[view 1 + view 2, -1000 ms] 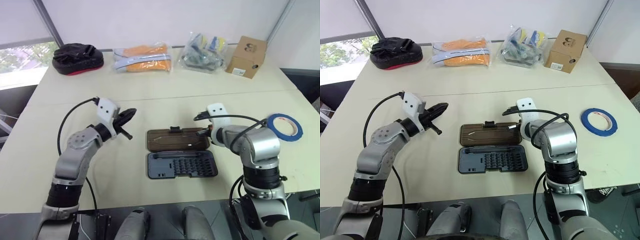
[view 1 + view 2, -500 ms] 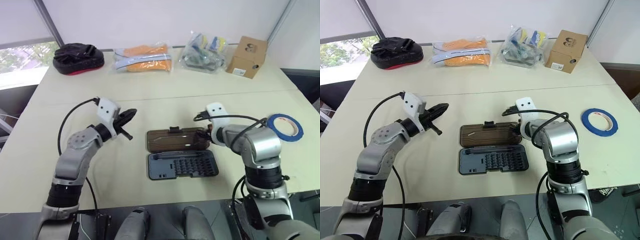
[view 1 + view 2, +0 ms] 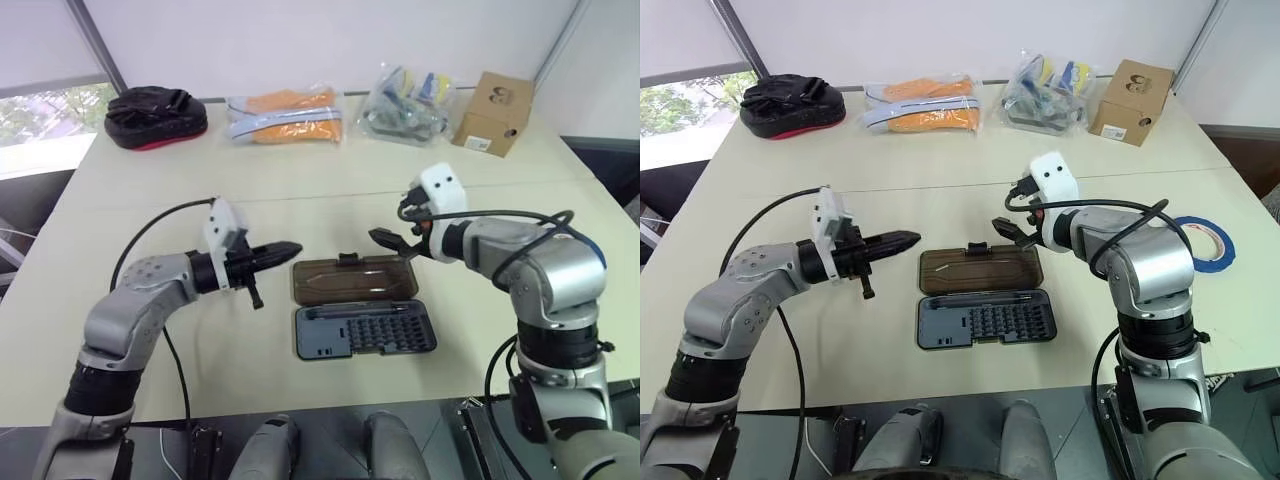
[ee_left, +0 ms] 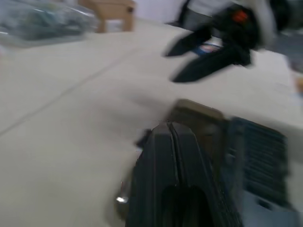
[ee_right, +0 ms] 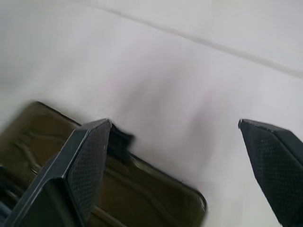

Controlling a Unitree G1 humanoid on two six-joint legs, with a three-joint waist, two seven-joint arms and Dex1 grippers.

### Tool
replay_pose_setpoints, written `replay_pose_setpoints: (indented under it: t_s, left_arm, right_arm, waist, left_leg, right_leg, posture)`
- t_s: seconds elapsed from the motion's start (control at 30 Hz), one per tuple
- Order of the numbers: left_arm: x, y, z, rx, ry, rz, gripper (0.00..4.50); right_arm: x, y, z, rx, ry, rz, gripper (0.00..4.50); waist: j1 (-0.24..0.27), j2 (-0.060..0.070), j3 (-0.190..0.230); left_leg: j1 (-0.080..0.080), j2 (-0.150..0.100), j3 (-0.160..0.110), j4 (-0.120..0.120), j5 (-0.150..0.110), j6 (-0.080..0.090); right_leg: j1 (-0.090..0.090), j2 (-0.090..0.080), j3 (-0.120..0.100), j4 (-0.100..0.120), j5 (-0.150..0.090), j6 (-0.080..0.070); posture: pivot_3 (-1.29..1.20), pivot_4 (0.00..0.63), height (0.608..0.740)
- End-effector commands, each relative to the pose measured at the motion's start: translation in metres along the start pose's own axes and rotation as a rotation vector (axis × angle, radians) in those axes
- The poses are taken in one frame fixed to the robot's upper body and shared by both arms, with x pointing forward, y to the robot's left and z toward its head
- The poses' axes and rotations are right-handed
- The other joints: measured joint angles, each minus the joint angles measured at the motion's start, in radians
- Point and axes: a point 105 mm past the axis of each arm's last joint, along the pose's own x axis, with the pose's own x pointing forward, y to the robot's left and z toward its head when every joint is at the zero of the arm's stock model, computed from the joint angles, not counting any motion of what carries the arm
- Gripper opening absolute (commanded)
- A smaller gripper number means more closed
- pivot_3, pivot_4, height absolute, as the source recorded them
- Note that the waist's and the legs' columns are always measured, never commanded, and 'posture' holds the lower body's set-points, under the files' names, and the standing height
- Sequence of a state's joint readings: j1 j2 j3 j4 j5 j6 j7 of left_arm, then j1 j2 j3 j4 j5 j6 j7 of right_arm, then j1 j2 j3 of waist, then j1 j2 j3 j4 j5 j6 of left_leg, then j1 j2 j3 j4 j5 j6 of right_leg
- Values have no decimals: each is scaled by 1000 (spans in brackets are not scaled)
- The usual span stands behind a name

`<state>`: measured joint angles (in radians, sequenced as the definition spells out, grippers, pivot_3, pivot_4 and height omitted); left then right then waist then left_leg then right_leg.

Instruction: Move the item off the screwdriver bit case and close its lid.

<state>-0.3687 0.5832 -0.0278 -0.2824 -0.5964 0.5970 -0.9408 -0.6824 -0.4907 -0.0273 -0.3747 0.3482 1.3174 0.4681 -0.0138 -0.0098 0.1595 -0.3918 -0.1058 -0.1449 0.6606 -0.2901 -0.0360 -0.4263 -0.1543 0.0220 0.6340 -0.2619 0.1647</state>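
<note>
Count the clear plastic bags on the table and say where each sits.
2, both along the table's far edge: one bag with orange contents beside the black pouch, one bag of mixed items next to the cardboard box. None looks hidden.

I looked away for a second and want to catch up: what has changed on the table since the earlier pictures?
The right gripper has lifted from the lid's right end and opened, now hovering above its far edge. The left gripper, shut, has swung to point at the case. The case lies open as before; the blue tape stays at the right.
</note>
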Motion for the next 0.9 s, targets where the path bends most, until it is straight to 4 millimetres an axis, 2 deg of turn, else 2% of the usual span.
replay_pose_setpoints:
  t_s: [0.03,0.13,0.3,0.47,0.67,0.9]
  left_arm:
    - [11,-18,3,1,22,-160,0]
    - [18,-35,-17,1,130,-314,0]
    - [21,-35,-41,13,216,-376,0]
    - [18,-36,-58,23,269,-393,0]
    - [15,-40,-76,28,316,-401,0]
    - [14,-39,-88,38,344,-393,0]
  right_arm:
    - [-1,4,23,-54,-93,68,4476]
    - [6,-1,23,-97,-79,86,4476]
    - [19,-9,16,-201,-20,87,4476]
    - [27,-10,15,-224,-8,104,4476]
    - [28,-15,10,-248,5,131,4476]
    - [26,-24,1,-489,78,220,4476]
  waist:
    - [0,0,0]
    - [-2,0,0]
    - [-6,0,0]
    - [-5,0,1]
    - [-2,0,1]
    - [-3,0,1]
  left_leg:
    - [0,0,0,0,0,0]
    - [0,0,1,0,0,0]
    - [0,0,2,0,0,0]
    - [0,0,2,-1,0,0]
    - [0,0,0,-1,0,0]
    - [0,0,2,0,0,0]
  right_leg:
    - [0,0,0,0,0,0]
    - [0,0,0,0,0,0]
    - [0,1,0,0,0,0]
    - [-1,0,0,0,0,0]
    - [-1,0,0,-1,0,0]
    - [0,0,0,-1,0,0]
  posture:
    - [0,150,740]
    - [0,150,740]
    - [0,150,740]
    - [0,150,740]
    - [0,150,740]
    - [0,150,740]
